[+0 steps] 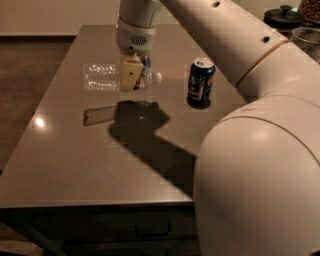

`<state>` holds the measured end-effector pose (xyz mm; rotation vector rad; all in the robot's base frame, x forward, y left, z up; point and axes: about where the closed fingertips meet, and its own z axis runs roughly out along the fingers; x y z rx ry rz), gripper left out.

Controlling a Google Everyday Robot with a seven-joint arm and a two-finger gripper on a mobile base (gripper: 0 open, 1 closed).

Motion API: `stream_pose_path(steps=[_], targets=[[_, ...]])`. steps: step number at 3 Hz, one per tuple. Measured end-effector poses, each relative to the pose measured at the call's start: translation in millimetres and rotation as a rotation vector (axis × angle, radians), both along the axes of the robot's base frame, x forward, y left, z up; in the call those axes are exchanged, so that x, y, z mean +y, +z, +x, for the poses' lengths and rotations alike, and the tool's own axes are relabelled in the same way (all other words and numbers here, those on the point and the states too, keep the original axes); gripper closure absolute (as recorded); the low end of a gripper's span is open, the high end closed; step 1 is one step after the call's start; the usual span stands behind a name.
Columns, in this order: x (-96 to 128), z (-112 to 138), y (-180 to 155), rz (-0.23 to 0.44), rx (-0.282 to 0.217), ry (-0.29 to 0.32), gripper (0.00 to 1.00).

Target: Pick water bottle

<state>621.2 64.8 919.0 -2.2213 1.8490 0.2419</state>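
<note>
The water bottle [100, 76] is clear ribbed plastic with a white cap pointing right. It hangs level above the grey table [65, 155], with its shadow on the tabletop below it. My gripper [130, 80] comes down from above and is shut on the bottle near its neck end. One cream finger [128, 73] shows in front of the bottle; the other is hidden behind it. The label band is covered by the finger.
A dark blue soda can [201, 82] stands upright on the table to the right of the bottle. A dark-lidded jar [282, 15] and a clear glass container [306, 37] sit at the far right. My white arm fills the right side.
</note>
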Motion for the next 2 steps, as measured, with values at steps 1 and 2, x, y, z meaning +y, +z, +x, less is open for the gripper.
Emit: stream_pose_path(steps=[1, 2], targets=[[-5, -3, 29, 0.051, -0.040, 0.009, 1.00], [-19, -10, 46, 0.099, -0.078, -0.019, 1.00]])
